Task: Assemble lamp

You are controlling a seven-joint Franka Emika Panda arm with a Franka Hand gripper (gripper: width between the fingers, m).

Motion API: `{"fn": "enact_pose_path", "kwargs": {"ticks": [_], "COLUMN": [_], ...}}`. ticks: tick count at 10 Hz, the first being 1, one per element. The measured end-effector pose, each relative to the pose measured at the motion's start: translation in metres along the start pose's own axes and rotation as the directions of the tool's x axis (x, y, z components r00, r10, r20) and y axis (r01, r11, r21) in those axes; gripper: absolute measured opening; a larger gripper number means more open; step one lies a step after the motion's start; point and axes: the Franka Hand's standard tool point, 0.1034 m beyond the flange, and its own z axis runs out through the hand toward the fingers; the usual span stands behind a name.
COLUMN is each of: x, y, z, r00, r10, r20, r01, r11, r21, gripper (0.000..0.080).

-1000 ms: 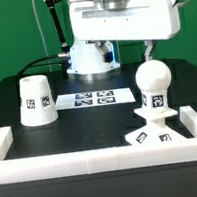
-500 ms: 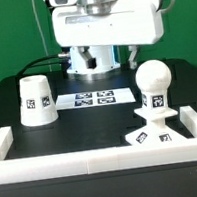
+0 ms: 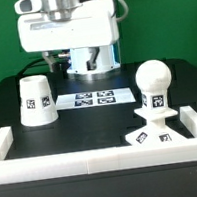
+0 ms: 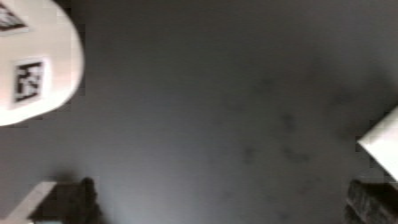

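Bulb (image 3: 153, 87) sits on the base (image 3: 152, 133); shade (image 3: 34, 101) way off at its 9 o'clock. Gripper (image 4: 217, 203) jaws spread, holding nothing.

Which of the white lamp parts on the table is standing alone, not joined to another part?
The cone-shaped shade, on the exterior view's left. The bulb already stands on the square base on that view's right.

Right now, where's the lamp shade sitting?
The shade stands on the black table at the exterior view's left, left of the marker board, well apart from the bulb on the base at the right.
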Motion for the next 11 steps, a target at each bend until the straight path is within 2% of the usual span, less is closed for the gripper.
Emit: {"fn": "enact_pose_path", "kwargs": {"ticks": [3,5,8,11], "x": [0.007,0.006,-0.018,-0.027], "y": [0.017,0.018,0.039,0.048], "z": [0.000,0.007,0.011,0.015], "r00": [1.000,1.000,0.998,0.998], "r10": [0.003,0.024,0.050,0.057], "r20": [-0.003,0.006,0.028,0.038], "r01": [-0.003,-0.024,-0.050,-0.056], "r11": [1.000,1.000,0.999,0.998], "r21": [-0.003,-0.013,-0.005,-0.007], "gripper": [0.0699,0.0699,0.0699,0.0699]}}
